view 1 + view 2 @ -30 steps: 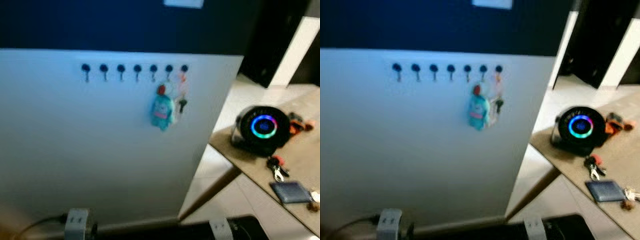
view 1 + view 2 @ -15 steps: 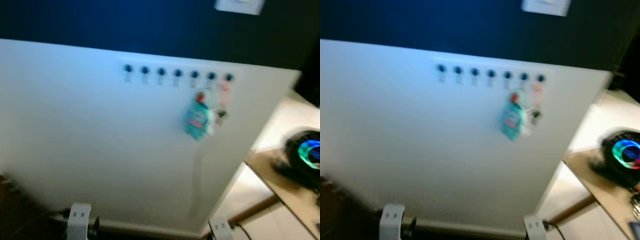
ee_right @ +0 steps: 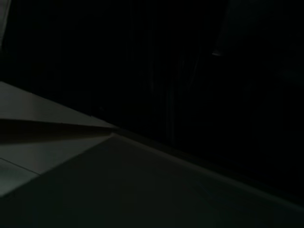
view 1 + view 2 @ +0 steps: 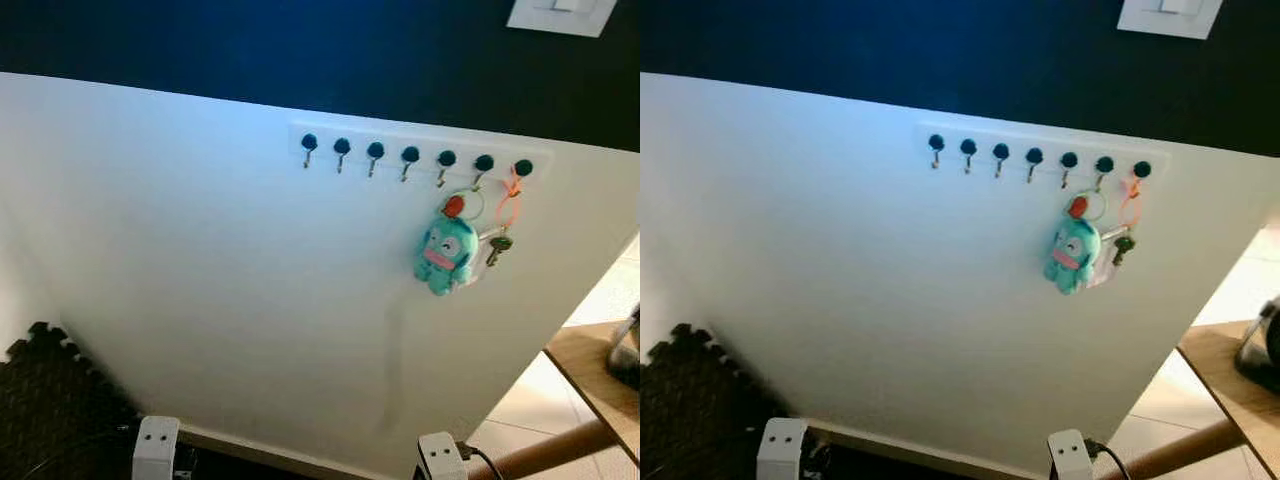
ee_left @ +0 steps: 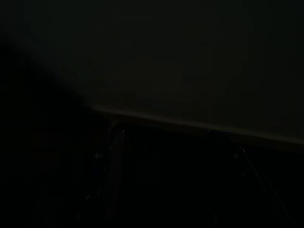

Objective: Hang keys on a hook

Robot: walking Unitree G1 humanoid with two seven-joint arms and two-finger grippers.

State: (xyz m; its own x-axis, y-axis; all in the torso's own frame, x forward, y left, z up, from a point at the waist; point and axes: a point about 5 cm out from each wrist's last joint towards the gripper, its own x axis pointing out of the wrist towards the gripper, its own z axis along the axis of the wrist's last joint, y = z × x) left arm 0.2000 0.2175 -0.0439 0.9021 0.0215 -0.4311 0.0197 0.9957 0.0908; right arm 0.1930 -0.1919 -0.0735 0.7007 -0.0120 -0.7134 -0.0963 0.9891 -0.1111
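A white rail with several black-headed hooks (image 4: 410,155) is fixed near the top of a white panel (image 4: 220,270). A bunch of keys with a teal plush figure (image 4: 447,252) and an orange tag hangs by its ring from the second hook from the right (image 4: 484,163). An orange loop (image 4: 511,190) on the last hook (image 4: 523,167) carries a dark key (image 4: 497,245). Both arms hang idle below, their white wrist blocks (image 4: 155,447) (image 4: 441,457) at the bottom edge. The wrist views are almost black, showing the panel's lower edge (image 5: 190,124) and, in the right one, some floor tiles and the table leg.
A dark blue wall rises above the panel, with a white light switch (image 4: 560,12) at top right. A wooden table corner (image 4: 595,385) and its slanted leg stand at the right. A black foam mat (image 4: 45,390) lies at lower left.
The camera has swung to the left, so the panel and hooks shifted right and the table with the glowing round device slid almost out of sight. The hanging keys have not moved.
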